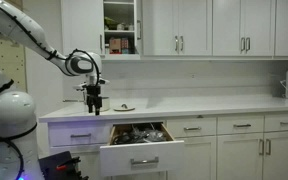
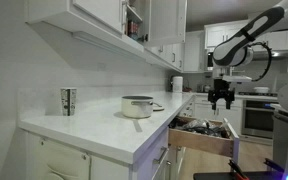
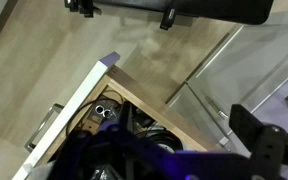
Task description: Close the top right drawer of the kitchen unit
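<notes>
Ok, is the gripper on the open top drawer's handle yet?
No, the gripper hangs in the air above and to one side of the open top drawer, clear of its handle.

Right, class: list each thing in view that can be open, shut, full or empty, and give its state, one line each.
Drawer: open, pulled well out.
End effector: open, holding nothing.
Wall cupboard: door open, shelves showing.
Other drawers: shut.
Pot: upright on the counter.
</notes>
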Controlling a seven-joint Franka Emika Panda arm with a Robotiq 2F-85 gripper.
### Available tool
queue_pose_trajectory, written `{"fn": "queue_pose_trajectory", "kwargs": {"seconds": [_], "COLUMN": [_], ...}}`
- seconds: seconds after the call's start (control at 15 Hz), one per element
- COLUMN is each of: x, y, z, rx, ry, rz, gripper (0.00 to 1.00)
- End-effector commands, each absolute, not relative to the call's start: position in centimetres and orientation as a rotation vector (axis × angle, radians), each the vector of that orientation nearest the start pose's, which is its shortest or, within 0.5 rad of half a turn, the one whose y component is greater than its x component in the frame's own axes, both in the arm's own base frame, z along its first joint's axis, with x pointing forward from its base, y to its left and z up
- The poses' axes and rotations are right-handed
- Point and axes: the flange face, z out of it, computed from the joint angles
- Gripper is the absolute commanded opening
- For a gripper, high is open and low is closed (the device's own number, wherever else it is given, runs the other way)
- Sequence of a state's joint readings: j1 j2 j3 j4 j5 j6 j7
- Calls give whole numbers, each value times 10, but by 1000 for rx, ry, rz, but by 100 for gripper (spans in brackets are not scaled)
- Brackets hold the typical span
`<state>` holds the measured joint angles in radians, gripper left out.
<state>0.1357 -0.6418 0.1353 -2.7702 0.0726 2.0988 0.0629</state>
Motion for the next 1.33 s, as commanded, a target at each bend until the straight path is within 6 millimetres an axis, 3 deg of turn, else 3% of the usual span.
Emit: {"fn": "queue_pose_trajectory", "kwargs": {"seconds": [0.0, 0.53, 0.73, 1.27], "x": [320, 320, 323, 319], "y": [88, 82, 48, -73], "z": [391, 395, 402, 405], "rx": [-3157, -3099, -2970, -2798], "ry": [-225, -239, -161, 179], "rz": [47, 62, 40, -33], "gripper": [100, 100, 100, 100]}}
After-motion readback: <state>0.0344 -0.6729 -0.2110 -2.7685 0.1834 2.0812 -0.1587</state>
